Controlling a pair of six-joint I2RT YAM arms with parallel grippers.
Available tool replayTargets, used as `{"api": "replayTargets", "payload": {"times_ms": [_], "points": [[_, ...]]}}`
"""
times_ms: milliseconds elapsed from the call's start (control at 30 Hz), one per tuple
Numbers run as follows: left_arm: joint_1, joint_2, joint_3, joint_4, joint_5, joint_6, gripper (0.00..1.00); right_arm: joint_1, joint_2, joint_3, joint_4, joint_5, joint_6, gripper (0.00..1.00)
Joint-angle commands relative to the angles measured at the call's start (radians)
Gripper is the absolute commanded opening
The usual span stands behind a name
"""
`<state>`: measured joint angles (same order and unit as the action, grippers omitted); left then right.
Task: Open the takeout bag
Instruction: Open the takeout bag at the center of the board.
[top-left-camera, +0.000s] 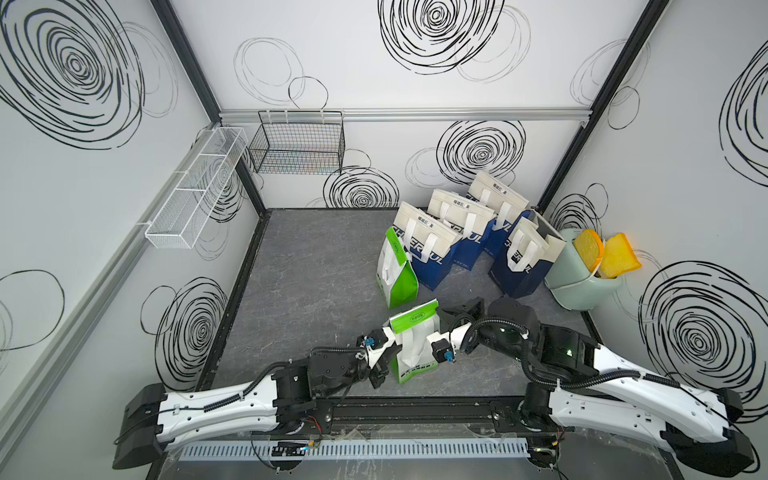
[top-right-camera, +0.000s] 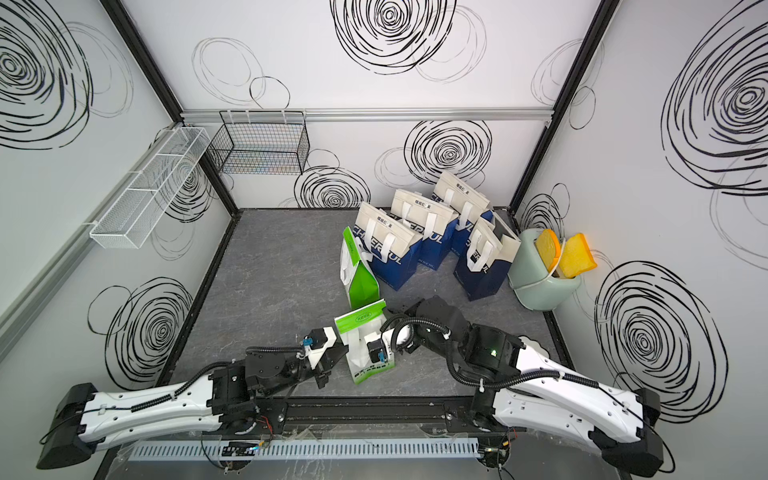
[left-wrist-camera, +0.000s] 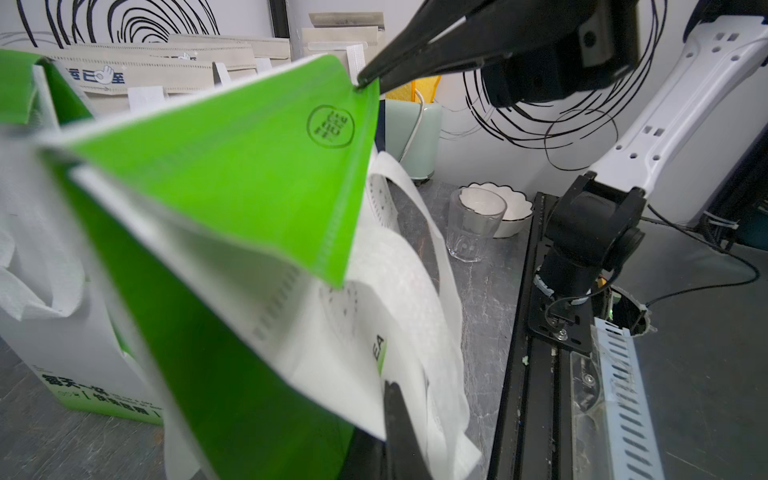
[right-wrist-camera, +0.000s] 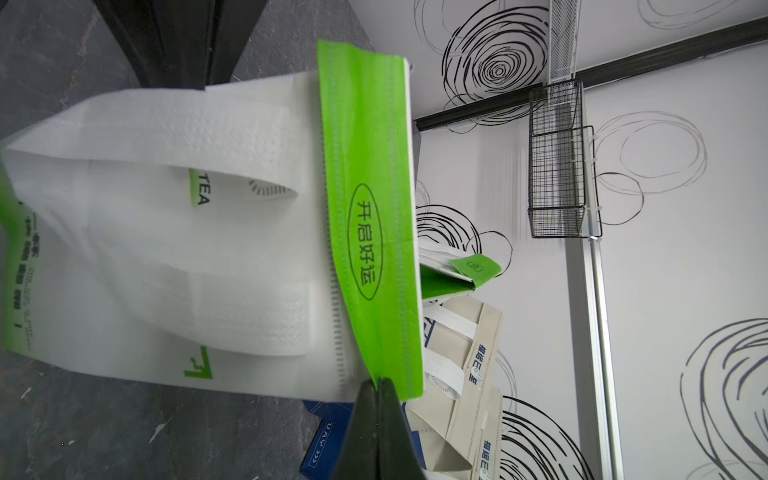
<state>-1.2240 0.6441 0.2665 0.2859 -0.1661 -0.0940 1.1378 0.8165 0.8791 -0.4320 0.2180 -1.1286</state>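
The takeout bag (top-left-camera: 415, 349) (top-right-camera: 368, 349) is white and green and stands near the table's front edge, between my two arms. Its green top flap (top-left-camera: 413, 318) (right-wrist-camera: 370, 208) (left-wrist-camera: 232, 166) is folded over the white handles. My right gripper (top-left-camera: 441, 311) (top-right-camera: 387, 310) (right-wrist-camera: 379, 380) is shut on the flap's end corner, as the left wrist view also shows. My left gripper (top-left-camera: 388, 355) (top-right-camera: 332, 353) (left-wrist-camera: 390, 386) is shut on the bag's white edge at the opposite side. The bag's mouth is hidden under the flap.
A second green-and-white bag (top-left-camera: 395, 270) stands just behind. Several blue-and-beige bags (top-left-camera: 457, 245) cluster at the back right beside a pale green toaster (top-left-camera: 582, 278) holding bread slices. Wire baskets (top-left-camera: 297, 143) hang on the walls. A glass (left-wrist-camera: 473, 224) and bowl (left-wrist-camera: 513, 208) sit by the right arm's base.
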Motion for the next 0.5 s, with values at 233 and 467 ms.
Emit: {"api": "replayTargets", "payload": {"times_ms": [233,467], "points": [[-0.004,-0.017,0.016,0.044,0.005,-0.003,0.00,-0.023,0.020,0.092,0.004,-0.074,0.079,0.00],[-0.004,-0.021,0.016,0.044,0.008,-0.002,0.00,-0.023,0.031,0.109,0.003,-0.065,0.097,0.00]]}}
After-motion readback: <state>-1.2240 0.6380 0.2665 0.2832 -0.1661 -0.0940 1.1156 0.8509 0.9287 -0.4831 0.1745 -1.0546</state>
